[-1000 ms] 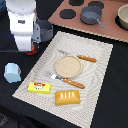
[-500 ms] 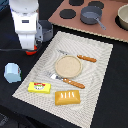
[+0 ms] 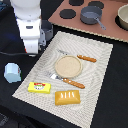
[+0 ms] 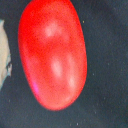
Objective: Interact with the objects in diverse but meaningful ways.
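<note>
Arm point(image 3: 28, 25) shifted slightly toward the mat's far corner since the earlier frames; everything else unmoved. Tomato point(image 4: 52, 54) filling the wrist view, lying on dark surface point(image 4: 107, 30) directly beneath the camera, hidden by the arm in the exterior view. Pincer state: cannot tell, fingers not visible in either view. Probably lined up above the tomato for a grasp. Cup point(image 3: 12, 72) off the mat point(image 3: 95, 65) on the exterior view's left. Packet point(image 3: 40, 87) and loaf point(image 3: 68, 97) along the mat's near edge. Plate point(image 3: 67, 65) at centre, between fork point(image 3: 76, 56) and knife point(image 3: 67, 80), as a place setting. Pot point(image 3: 91, 14) on the brown board.
</note>
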### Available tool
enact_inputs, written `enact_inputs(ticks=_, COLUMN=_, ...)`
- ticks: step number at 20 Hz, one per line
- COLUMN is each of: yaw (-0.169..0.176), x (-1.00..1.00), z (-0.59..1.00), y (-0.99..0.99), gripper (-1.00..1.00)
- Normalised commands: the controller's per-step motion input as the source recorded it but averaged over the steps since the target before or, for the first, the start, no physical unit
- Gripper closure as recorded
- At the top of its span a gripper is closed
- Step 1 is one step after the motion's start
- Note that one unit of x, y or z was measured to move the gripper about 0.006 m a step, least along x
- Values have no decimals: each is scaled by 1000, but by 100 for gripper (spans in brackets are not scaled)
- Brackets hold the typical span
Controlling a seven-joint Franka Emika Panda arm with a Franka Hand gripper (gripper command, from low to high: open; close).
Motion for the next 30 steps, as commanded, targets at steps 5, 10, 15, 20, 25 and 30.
enact_inputs(ticks=5, yaw=46, x=-302, z=-402, y=23, gripper=-100)
enact_inputs(ticks=10, yaw=42, x=-294, z=-322, y=0, gripper=-100)
enact_inputs(ticks=15, yaw=42, x=-257, z=-287, y=11, gripper=100)
enact_inputs(ticks=20, yaw=38, x=-188, z=-320, y=77, gripper=100)
enact_inputs(ticks=25, yaw=34, x=-150, z=-323, y=105, gripper=100)
enact_inputs(ticks=30, yaw=29, x=-164, z=-297, y=63, gripper=100)
